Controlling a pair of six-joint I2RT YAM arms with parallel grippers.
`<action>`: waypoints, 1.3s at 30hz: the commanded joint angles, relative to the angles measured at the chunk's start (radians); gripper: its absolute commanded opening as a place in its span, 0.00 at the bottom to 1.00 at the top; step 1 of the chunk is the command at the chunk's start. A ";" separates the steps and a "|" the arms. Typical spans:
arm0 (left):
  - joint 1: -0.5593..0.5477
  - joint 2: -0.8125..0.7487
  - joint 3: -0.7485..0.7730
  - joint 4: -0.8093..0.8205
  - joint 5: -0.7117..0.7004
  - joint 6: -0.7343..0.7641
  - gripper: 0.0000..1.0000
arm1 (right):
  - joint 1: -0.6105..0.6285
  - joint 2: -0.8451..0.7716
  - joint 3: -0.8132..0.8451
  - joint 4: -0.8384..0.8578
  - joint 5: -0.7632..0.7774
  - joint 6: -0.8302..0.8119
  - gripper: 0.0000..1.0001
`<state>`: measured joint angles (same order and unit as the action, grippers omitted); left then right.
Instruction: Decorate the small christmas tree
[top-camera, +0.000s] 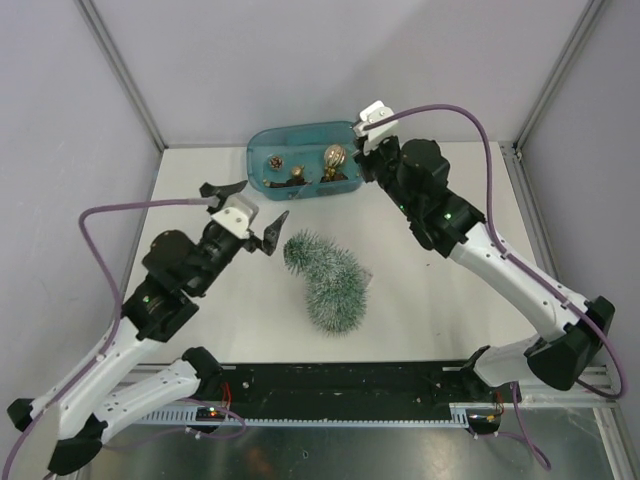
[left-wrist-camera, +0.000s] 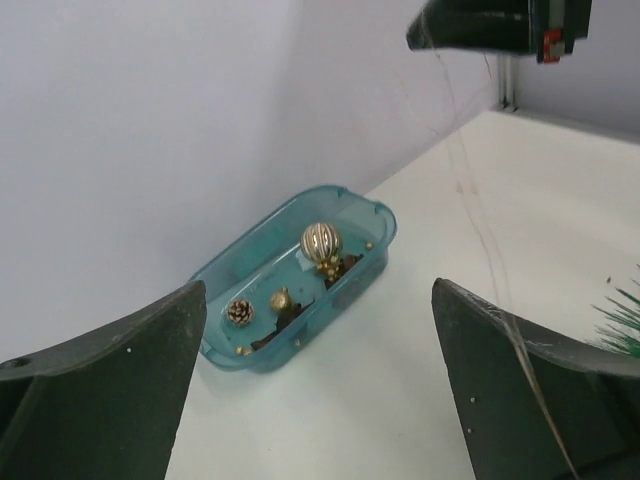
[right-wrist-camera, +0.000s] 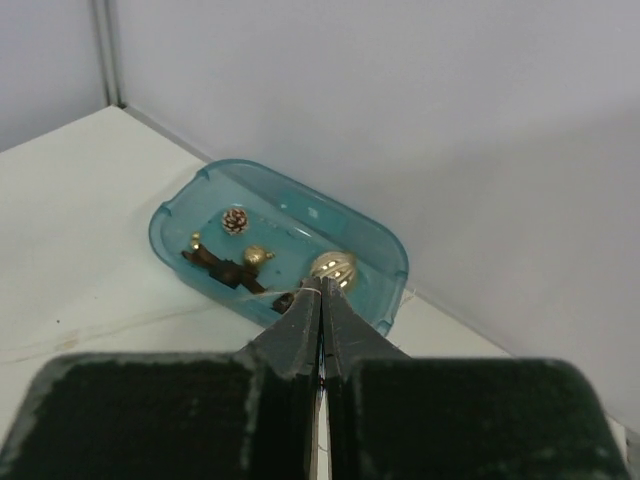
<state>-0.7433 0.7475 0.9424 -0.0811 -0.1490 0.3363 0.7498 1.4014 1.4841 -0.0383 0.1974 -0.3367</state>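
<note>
Decoration barely begun, to judge by the small christmas tree (top-camera: 328, 285) standing bare mid-counter (top-camera: 250, 300), with gold ball (top-camera: 334, 156), pinecone (top-camera: 275, 160) and brown bow (right-wrist-camera: 220, 265) unplaced in the teal tub (top-camera: 300, 127) at the back. Left pincer (top-camera: 250, 207) spread wide and empty just beside the treetop. Right pincer (right-wrist-camera: 320, 290) pressed together above the tub's right end, seemingly pinching a fine thread (left-wrist-camera: 480, 240).

The left arm (top-camera: 160, 290) bends forward and inward, the left gripper (top-camera: 246, 203) spread wide with its fingers (left-wrist-camera: 100, 400) far apart. The right arm (top-camera: 500, 262) stretches further ahead, angled leftward, the right gripper (right-wrist-camera: 321, 292) pressed fully closed, tips touching
</note>
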 joint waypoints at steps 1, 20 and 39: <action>0.013 -0.083 0.036 -0.009 0.063 -0.046 0.99 | -0.020 -0.080 -0.061 0.011 0.099 0.018 0.00; 0.013 -0.215 -0.148 -0.054 0.070 -0.160 1.00 | -0.100 -0.215 -0.206 -0.114 0.182 0.095 0.00; 0.012 -0.283 -0.185 -0.085 0.114 -0.137 1.00 | -0.310 -0.076 -0.196 -0.304 0.364 0.290 0.00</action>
<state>-0.7391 0.5095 0.7689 -0.1665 -0.0570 0.1852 0.5041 1.3075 1.2739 -0.2607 0.4446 -0.1467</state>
